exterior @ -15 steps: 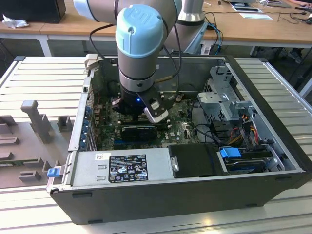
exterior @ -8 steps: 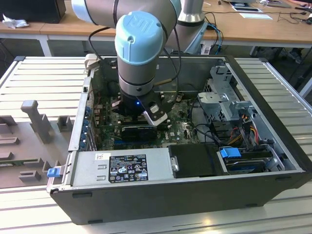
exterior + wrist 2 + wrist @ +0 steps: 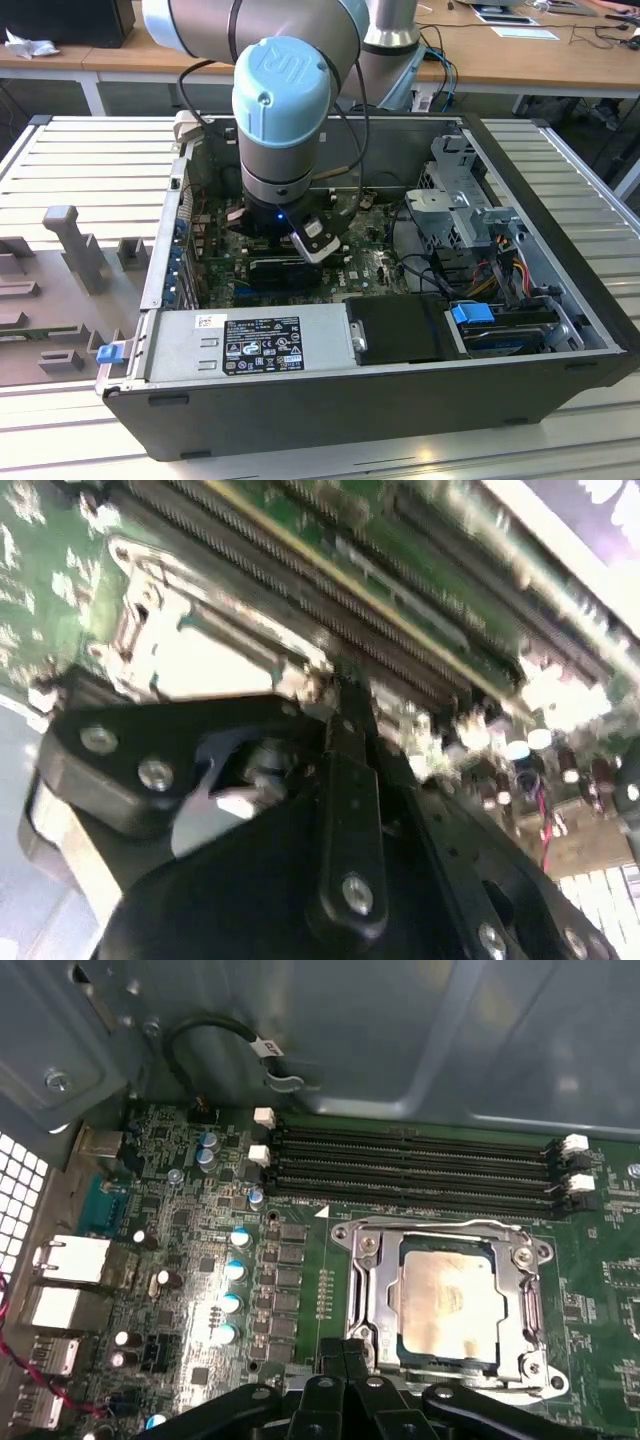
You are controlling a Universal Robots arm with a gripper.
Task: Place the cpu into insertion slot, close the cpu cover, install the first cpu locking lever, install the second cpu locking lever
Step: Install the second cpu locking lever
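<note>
cpu (image 3: 447, 1298) seated in insertion slot (image 3: 368, 1290), just beyond jaws.

Ribbed grey metal table (image 3: 90, 160), open computer case (image 3: 330, 400) resting on it, grey fixture blocks (image 3: 70, 240) beside the case

cpu (image 3: 447, 1298): in insertion slot (image 3: 365, 1250), under cpu cover (image 3: 523, 1305)
claw (image 3: 345, 1355): just beside the slot
memory slots (image 3: 410, 1168): beside the cover
</note>
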